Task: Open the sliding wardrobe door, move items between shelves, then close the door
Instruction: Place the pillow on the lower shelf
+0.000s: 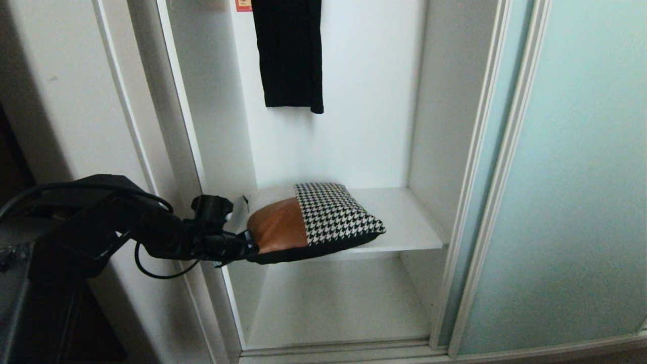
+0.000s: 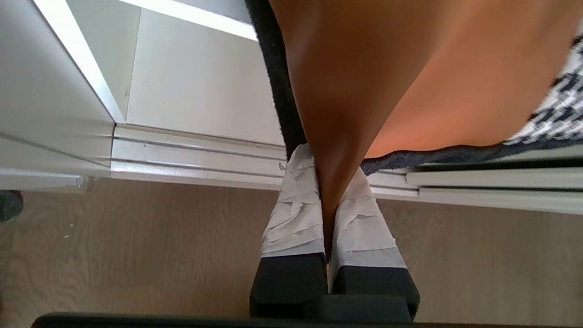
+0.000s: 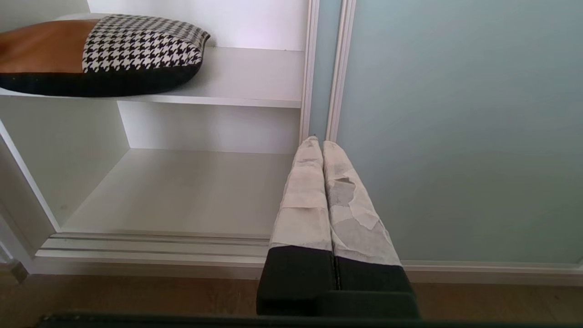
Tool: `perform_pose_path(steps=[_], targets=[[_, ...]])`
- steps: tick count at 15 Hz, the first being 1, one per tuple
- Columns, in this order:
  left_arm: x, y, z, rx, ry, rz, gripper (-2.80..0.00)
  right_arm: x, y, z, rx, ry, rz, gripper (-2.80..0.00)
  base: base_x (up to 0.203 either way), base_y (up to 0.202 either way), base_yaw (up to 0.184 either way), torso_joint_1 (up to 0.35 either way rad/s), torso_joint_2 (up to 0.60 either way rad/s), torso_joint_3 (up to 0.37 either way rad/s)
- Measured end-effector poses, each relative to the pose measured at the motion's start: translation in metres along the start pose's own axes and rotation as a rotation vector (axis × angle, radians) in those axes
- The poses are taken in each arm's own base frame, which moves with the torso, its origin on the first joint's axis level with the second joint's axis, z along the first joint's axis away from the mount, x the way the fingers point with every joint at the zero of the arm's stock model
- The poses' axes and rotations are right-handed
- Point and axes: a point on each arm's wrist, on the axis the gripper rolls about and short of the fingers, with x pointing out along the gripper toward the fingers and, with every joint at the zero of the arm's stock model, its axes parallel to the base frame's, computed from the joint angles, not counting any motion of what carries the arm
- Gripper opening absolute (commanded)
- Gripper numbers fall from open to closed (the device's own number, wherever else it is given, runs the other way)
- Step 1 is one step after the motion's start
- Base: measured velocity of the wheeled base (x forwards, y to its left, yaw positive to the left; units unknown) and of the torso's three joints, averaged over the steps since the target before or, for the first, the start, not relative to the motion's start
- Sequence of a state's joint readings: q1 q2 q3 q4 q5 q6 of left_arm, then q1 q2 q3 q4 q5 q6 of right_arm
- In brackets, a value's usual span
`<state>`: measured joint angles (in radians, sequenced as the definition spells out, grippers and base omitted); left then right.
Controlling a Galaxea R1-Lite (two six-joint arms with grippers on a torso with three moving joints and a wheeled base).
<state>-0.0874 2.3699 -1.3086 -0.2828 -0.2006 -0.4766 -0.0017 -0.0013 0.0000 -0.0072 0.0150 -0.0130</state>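
Pinching the tan-orange corner of the soft square cushion (image 1: pixel 313 222) between taped fingers (image 2: pixel 291 214): left claw (image 1: pixel 251 248), clenched on the fabric, reaching in from outside the wardrobe's left edge. Just past the claw, black-and-white houndstooth front facing up, plain black back resting on the upper flat matte white shelf (image 1: pixel 409 222), tan corner overhanging its front edge. Below the claw, lower white shelf (image 1: pixel 333 303) and pale wooden floor (image 2: pixel 136 250). Beyond and above the cushion, long narrow black ribbed garment (image 1: pixel 289 55) hanging against the back wall. Off to the far side from the left claw, frosted pale aqua glass sliding door (image 1: pixel 571 177), slid aside. Parked low before that door, right claw (image 3: pixel 319 146), fingers pressed together, empty.
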Motion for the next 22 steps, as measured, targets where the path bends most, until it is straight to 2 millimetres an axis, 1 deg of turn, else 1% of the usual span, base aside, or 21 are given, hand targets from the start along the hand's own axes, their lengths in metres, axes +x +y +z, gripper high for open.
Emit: perform_pose_path(steps=[3, 6, 11, 15, 16, 17, 18, 20, 21, 22], targets=[[-0.01, -0.002, -0.002, 0.002, 0.005, -0.002, -2.8, 0.0, 0.0, 0.0, -0.003, 0.0, 0.0, -2.8, 0.0, 0.0, 0.0, 0.0, 0.0, 0.0], [-0.014, -0.002, -0.005, 0.0, 0.016, -0.001, -2.8, 0.0, 0.0, 0.0, 0.007, -0.001, 0.0, -2.8, 0.0, 0.0, 0.0, 0.0, 0.0, 0.0], [-0.015, -0.015, -0.012, 0.019, 0.031, -0.022, -2.8, 0.0, 0.0, 0.0, -0.018, 0.002, -0.006, -2.8, 0.0, 0.0, 0.0, 0.0, 0.0, 0.0], [-0.015, -0.019, -0.018, 0.014, 0.046, -0.025, -2.8, 0.0, 0.0, 0.001, -0.025, 0.0, -0.014, -2.8, 0.0, 0.0, 0.0, 0.0, 0.0, 0.0], [-0.015, -0.019, -0.018, 0.014, 0.044, -0.026, -2.8, -0.002, 0.0, 0.004, -0.026, -0.001, -0.017, -2.8, 0.0, 0.0, 0.0, 0.0, 0.0, 0.0], [-0.015, -0.02, -0.018, 0.013, 0.043, -0.027, -2.8, -0.005, -0.001, 0.013, -0.027, -0.008, -0.02, -2.8, 0.0, 0.0, 0.0, 0.0, 0.0, 0.0], [-0.016, -0.021, -0.017, 0.015, 0.041, -0.031, -2.8, -0.01, -0.001, 0.028, -0.025, -0.022, -0.021, -2.8, 0.0, 0.0, 0.0, 0.0, 0.0, 0.0], [-0.018, -0.023, -0.019, 0.014, 0.044, -0.032, -2.8, -0.016, 0.0, 0.046, -0.02, 0.055, 0.001, -2.8, 0.0, 0.0, 0.0, 0.0, 0.0, 0.0], [-0.02, -0.025, -0.021, 0.014, 0.049, -0.035, -2.8, -0.014, 0.0, 0.051, -0.008, 0.118, 0.019, -2.8, 0.0, 0.0, 0.0, 0.0, 0.0, 0.0], [-0.021, -0.027, -0.023, 0.017, 0.054, -0.037, -2.8, -0.009, 0.0, 0.061, 0.018, 0.154, 0.029, -2.8, 0.0, 0.0, 0.0, 0.0, 0.0, 0.0]])
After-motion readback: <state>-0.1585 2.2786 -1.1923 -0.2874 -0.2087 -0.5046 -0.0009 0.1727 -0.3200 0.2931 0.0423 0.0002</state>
